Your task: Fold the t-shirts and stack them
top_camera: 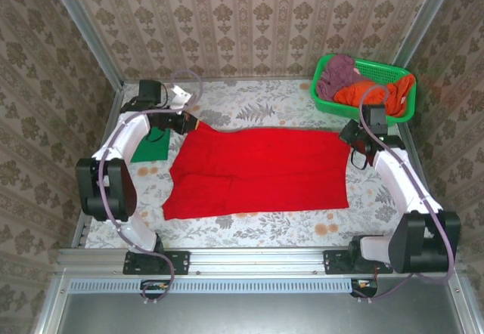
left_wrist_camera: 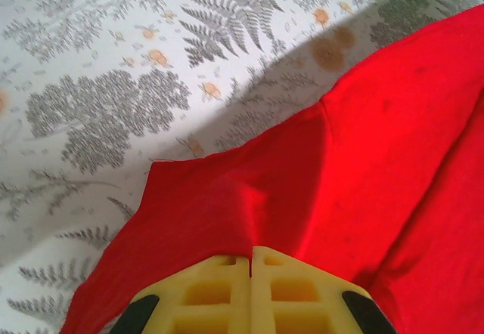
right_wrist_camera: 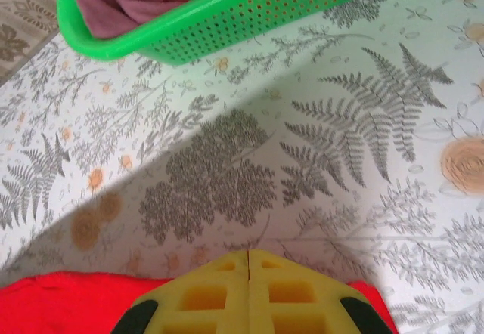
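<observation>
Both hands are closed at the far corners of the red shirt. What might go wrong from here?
The right hand seems to pinch only the very edge of the red shirt, so the cloth may slip out when lifted. The left hand sits close to the green shirt and might drag it.

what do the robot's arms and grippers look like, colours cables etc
The left arm and right arm have white shells with black joint housings and black bases, and a pale purplish cable loops along each. The left gripper and right gripper have yellow fingers with square recessed pockets and black patches at the outer corners.
</observation>
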You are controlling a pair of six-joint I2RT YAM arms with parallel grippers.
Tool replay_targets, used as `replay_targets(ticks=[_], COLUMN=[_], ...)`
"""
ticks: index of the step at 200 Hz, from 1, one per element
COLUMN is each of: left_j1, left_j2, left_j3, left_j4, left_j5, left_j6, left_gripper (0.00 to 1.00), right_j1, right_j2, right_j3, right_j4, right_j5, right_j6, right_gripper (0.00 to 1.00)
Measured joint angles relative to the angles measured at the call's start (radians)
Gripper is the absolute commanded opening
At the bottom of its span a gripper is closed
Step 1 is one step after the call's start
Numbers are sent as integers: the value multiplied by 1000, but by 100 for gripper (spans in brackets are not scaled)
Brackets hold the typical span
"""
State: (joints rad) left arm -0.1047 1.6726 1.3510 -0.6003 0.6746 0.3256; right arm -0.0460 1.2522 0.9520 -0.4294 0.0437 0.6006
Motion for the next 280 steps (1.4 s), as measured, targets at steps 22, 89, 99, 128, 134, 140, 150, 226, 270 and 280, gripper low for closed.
replay_targets(ticks=[22,89,99,128,134,140,150,226,270,280], left_j1=[0,0,0,0,0,0,0,-6,-6,-6], left_j2=[-77,-381,-413,-490,-506,-518,-536,-552,-596,-603], left_j3=[-66,-255,-280,-355,-372,-383,-403,-430,-388,-364], left_j4=[-23,-108,-116,-139,-143,-150,-164,-229,-254,-264], left_j5=[0,-13,-13,-13,-13,-15,-16,-17,-19,-19], left_j6=[8,40,42,47,49,52,55,60,37,35], left_gripper=[0,0,0,0,0,0,0,0,0,0], right_j1=[0,-4,-4,-4,-4,-4,-4,-6,-9,-9], right_j2=[-76,-180,-180,-184,-186,-188,-193,-169,-117,-113], right_j3=[-51,-142,-145,-157,-161,-164,-171,-179,-160,-154], right_j4=[-34,-148,-159,-184,-188,-192,-200,-206,-203,-202], right_j5=[-4,-9,-14,-18,-18,-18,-18,-19,-19,-19], right_j6=[-5,-42,-49,-53,-53,-53,-53,-53,-55,-56], right_gripper=[0,0,0,0,0,0,0,0,0,0])
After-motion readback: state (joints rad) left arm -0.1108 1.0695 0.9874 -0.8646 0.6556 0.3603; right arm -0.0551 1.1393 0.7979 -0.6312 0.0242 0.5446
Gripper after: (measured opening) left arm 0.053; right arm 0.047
